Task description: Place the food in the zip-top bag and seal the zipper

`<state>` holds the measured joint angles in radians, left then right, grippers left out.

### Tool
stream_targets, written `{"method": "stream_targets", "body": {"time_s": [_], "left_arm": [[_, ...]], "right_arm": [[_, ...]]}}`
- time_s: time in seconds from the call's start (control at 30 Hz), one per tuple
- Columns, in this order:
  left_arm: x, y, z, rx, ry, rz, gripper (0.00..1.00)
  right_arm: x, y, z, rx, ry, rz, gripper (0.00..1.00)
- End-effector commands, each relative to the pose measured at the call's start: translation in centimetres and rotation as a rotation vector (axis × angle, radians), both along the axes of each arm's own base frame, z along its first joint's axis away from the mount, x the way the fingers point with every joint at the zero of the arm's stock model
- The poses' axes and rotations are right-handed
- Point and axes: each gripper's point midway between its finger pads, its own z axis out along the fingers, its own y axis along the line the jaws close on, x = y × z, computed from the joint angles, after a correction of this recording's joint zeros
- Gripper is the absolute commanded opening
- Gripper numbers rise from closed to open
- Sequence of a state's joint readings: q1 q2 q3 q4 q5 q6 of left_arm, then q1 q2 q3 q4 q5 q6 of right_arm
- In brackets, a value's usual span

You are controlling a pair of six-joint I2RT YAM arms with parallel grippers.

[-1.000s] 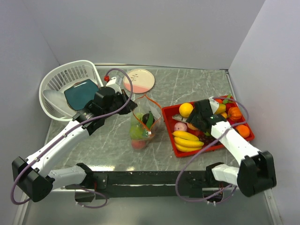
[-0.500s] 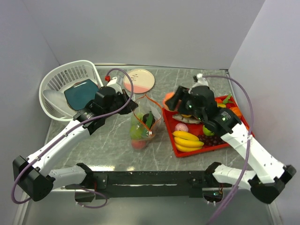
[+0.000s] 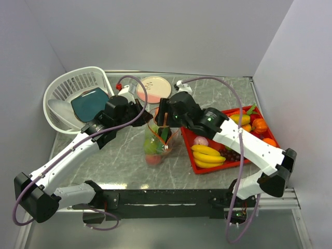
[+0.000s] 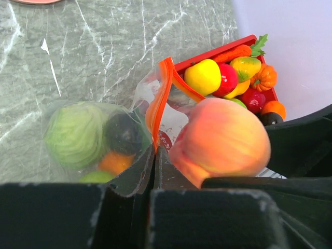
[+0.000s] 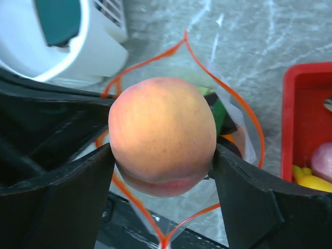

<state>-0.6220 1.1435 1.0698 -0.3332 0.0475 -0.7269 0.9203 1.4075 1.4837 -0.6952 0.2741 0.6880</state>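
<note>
Right gripper (image 5: 162, 174) is clamped on 1 peach (image 5: 162, 129), a finger pressed to each side of the fruit. In the right wrist view the peach hangs directly above the open mouth of the bag (image 3: 157, 141), and I see the zipper (image 5: 243, 116) looping around it underneath. I cannot tell whether the peach touches the strip.

Left gripper (image 4: 154, 165) is pressed together on the zipper at the left rim, pinching the orange strip so that this side of the mouth stands up.

The bag stands on the table between the 2 arms, just left of the red tray (image 3: 244, 160). Inside it, among other pieces: 1 green leafy piece (image 4: 75, 135), 1 dark round piece (image 4: 123, 132), 1 orange piece (image 4: 114, 162).

The tray holds bananas (image 3: 207, 154) and several more fruits. A white basket (image 3: 62, 91) and a pink plate (image 3: 154, 89) sit at the far left.
</note>
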Motion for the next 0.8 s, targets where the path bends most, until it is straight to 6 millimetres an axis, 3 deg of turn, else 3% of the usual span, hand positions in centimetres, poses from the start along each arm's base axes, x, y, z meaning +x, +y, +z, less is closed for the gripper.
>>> {"method": "stream_targets", "body": {"time_s": [0.0,0.07,0.27,0.37,0.4,0.5,0.63,0.77], "left_arm": [[0.3,0.1,1.9,-0.044,-0.047,0.017,0.04],[0.3,0.1,1.9,-0.044,-0.047,0.017,0.04],[0.3,0.0,1.6,-0.049,-0.045,0.016,0.05],[0.4,-0.2,1.6,-0.053,-0.045,0.012,0.05],[0.4,-0.2,1.5,-0.051,-0.042,0.009,0.05],[0.6,-0.5,1.7,-0.056,-0.046,-0.001,0.05],[0.8,-1.0,1.8,-0.060,-0.045,-0.010,0.05],[0.9,-1.5,1.8,-0.065,-0.039,-0.025,0.04]], "right_arm": [[0.4,-1.0,3.9,0.063,-0.092,-0.042,0.92],[0.4,-1.6,4.3,0.057,-0.107,-0.053,1.00],[-0.6,-4.0,3.6,0.010,-0.102,-0.083,0.99],[-2.5,-3.8,3.0,0.048,-0.074,-0.010,0.90],[-3.0,-3.7,2.7,0.046,-0.063,0.006,0.80],[-5.2,-3.0,2.0,0.015,-0.033,0.057,0.63],[-7.8,-3.2,0.6,-0.031,0.022,0.100,0.57],[-10.2,-3.0,-0.1,0.035,0.099,0.155,0.48]]}}
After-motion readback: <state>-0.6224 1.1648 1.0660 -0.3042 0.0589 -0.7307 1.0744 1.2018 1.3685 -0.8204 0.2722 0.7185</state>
